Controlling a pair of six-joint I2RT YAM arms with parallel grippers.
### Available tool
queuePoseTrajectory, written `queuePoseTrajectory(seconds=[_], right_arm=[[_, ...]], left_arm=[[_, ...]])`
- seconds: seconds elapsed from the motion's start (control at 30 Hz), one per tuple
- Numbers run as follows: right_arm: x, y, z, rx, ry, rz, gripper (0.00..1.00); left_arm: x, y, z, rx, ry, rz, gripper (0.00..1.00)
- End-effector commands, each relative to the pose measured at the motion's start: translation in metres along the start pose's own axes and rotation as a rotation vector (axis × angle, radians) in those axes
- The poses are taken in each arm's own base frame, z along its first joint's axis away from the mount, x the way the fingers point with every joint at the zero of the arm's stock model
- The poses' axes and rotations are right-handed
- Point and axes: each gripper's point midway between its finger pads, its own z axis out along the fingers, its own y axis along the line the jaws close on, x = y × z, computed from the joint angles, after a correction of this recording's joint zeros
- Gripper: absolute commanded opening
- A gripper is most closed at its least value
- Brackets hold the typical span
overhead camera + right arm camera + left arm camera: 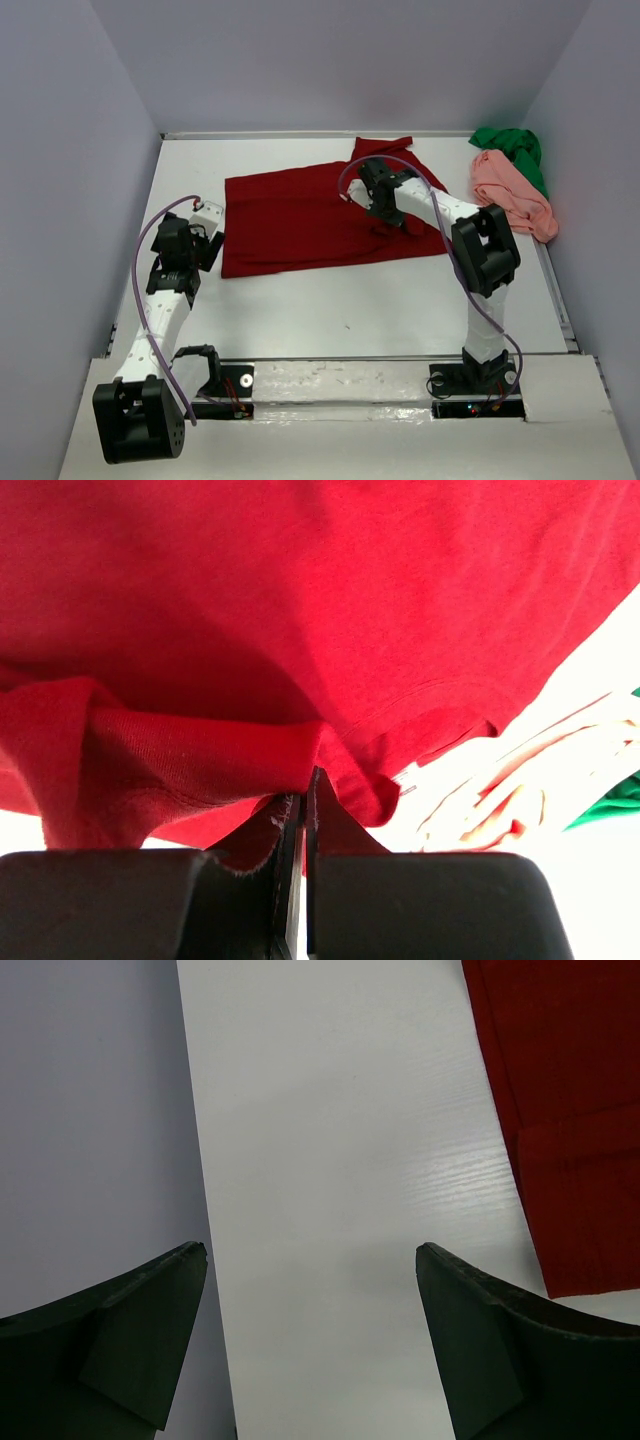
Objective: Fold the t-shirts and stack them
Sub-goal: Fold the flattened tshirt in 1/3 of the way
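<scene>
The dark red t-shirt [300, 220] lies spread across the middle of the table. My right gripper [372, 183] is over its far right part and is shut on a fold of the red cloth [200, 760]. The salmon pink t-shirt [512, 192] and the bright green t-shirt [515, 150] lie bunched at the far right; both show at the right edge of the right wrist view, pink [500, 810] and green [615, 805]. My left gripper [210, 238] is open and empty just left of the red shirt's left edge [570, 1110], above bare table.
The white table [350, 300] is boxed in by grey walls [80, 200] on the left, back and right. The arm bases stand on the near edge [350, 385]. The left wall [90, 1130] is close beside my left gripper.
</scene>
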Motion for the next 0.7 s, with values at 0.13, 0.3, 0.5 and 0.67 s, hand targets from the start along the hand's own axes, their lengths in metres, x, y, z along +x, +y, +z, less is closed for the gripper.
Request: queuePoseTrajectory(seconds=[0.13,0.3,0.5,0.67], right_arm=[[-0.02,-0.052,-0.003,0.114,-0.047,0.04,0.0],[-0.025,-0.063,0.001,0.13,-0.048,0.042,0.0],[-0.026,-0.07,0.01,0.142,-0.032,0.04,0.0],[-0.026,-0.074,0.015,0.148,-0.025,0.043,0.0]], left_arm=[[-0.007,0.005,-0.002,-0.012,-0.025,0.004,0.99],[-0.008,0.006,0.001,-0.007,-0.021,0.004,0.99],[-0.009,0.004,0.002,0.003,-0.02,0.003,0.99],[-0.007,0.002,0.002,0.011,-0.018,0.005,0.99]])
